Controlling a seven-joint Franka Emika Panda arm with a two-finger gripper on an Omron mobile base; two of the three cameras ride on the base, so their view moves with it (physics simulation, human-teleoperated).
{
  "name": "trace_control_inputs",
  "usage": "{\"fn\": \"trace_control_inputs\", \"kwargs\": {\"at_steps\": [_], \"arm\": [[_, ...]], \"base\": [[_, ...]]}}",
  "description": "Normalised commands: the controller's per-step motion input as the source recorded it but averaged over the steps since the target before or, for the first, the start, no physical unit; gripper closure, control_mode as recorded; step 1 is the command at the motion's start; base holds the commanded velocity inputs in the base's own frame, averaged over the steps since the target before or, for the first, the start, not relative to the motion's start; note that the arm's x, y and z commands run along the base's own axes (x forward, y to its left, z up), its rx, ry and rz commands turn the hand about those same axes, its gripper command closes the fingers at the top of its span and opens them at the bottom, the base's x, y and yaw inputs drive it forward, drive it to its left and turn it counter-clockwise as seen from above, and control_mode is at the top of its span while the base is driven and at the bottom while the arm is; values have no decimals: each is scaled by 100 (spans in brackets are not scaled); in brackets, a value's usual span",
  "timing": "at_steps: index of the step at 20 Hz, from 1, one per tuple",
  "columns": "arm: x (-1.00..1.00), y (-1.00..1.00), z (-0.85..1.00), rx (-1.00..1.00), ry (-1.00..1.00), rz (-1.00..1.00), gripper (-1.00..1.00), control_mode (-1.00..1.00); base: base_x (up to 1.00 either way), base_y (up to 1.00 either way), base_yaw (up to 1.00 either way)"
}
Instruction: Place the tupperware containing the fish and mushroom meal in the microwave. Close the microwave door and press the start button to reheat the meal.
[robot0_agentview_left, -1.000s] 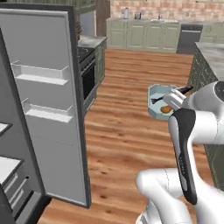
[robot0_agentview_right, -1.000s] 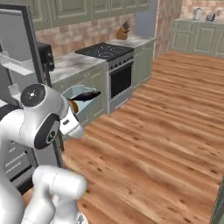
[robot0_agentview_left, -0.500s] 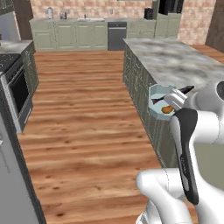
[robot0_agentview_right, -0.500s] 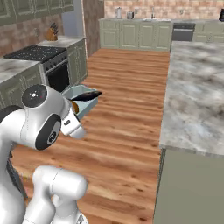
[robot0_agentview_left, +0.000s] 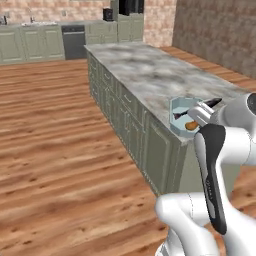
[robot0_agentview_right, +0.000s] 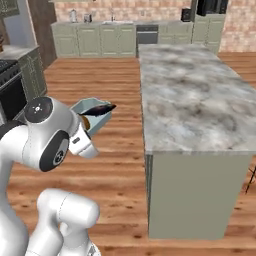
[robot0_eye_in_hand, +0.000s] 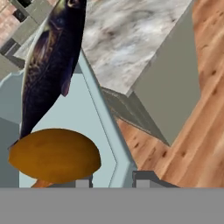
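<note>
Starting at the left of the left base view with bare wooden floor (robot0_agentview_left: 50, 130), then passing the long kitchen island (robot0_agentview_left: 150, 70) with its marbled grey top and green cabinet fronts. Arriving at the right at the gripper (robot0_agentview_left: 196, 118), holding the tupperware (robot0_agentview_left: 178, 107) up in the air beside the island's near corner, well clear of the floor. Carrying inside it the fish and mushroom meal: the dark fish (robot0_agentview_left: 210, 103) poking out over the rim, the orange-brown mushroom (robot0_agentview_left: 191, 126) lying low by the hand.

Moving to the right base view: skirting a black stove (robot0_agentview_right: 10, 87) at the left edge, then finding the tupperware (robot0_agentview_right: 86, 107) in front of the white arm, hanging over the floor just left of the kitchen island (robot0_agentview_right: 190, 95), not touching it.

Looking along the hand: seeing the fish (robot0_eye_in_hand: 48, 57) leaning upright at the left, with the mushroom (robot0_eye_in_hand: 54, 155) beneath it on the pale-blue bottom. Pinching the tub's angular wall (robot0_eye_in_hand: 101, 114) between the two fingertips (robot0_eye_in_hand: 145, 177), the gripper (robot0_eye_in_hand: 112, 180) narrowed onto the rim. Ending at the right with the island's top (robot0_eye_in_hand: 127, 39) and the floor below.
</note>
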Motion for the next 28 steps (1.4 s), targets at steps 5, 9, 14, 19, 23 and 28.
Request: {"fn": "trace_control_inputs", "kwargs": {"at_steps": [5,9,14,19,23,28], "arm": [[0,0,0,0,0,0,100,100],[0,0,0,0,0,0,100,100],[0,0,0,0,0,0,100,100],[0,0,0,0,0,0,100,100],[0,0,0,0,0,0,100,100],[0,0,0,0,0,0,100,100]], "base": [[-3,-61,-63],[4,-64,-66],[30,-76,-58],[58,-78,-52],[91,-51,-42],[100,-32,-30]]}}
